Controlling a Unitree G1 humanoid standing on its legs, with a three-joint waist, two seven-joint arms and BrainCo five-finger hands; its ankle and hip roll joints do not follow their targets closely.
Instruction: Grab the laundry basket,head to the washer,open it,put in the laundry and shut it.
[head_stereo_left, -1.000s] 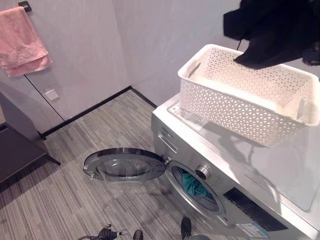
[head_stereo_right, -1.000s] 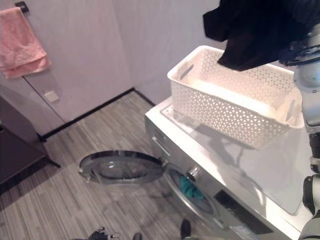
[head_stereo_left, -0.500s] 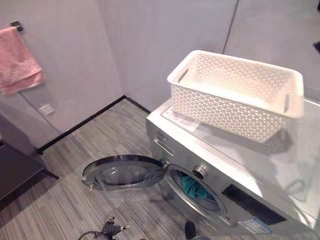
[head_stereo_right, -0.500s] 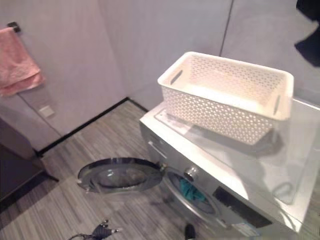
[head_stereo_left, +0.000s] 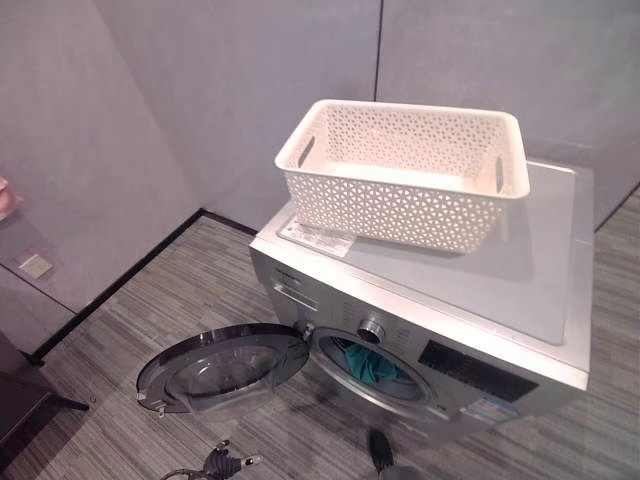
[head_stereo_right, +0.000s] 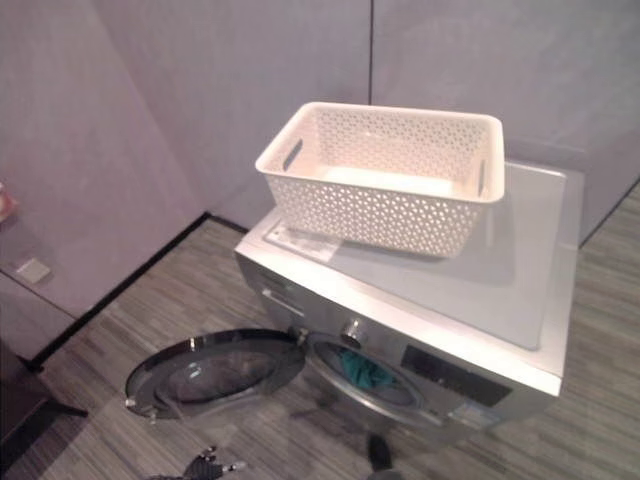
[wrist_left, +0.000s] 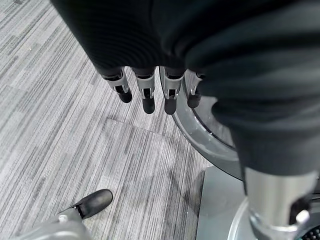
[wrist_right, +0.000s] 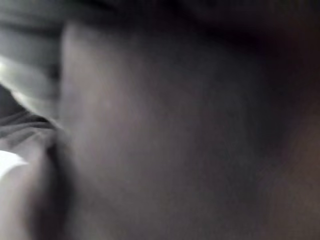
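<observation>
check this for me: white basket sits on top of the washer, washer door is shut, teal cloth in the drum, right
Not quite: the washer door is swung fully open, as the left eye view shows. The white basket does sit on top of the washer, and teal cloth lies in the drum.

Both eye views look down on the washer (head_stereo_left: 430, 300) from above.

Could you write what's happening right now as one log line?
basket: empty, atop washer | door: open | teal cloth: in drum | left hand: open, idle
</observation>
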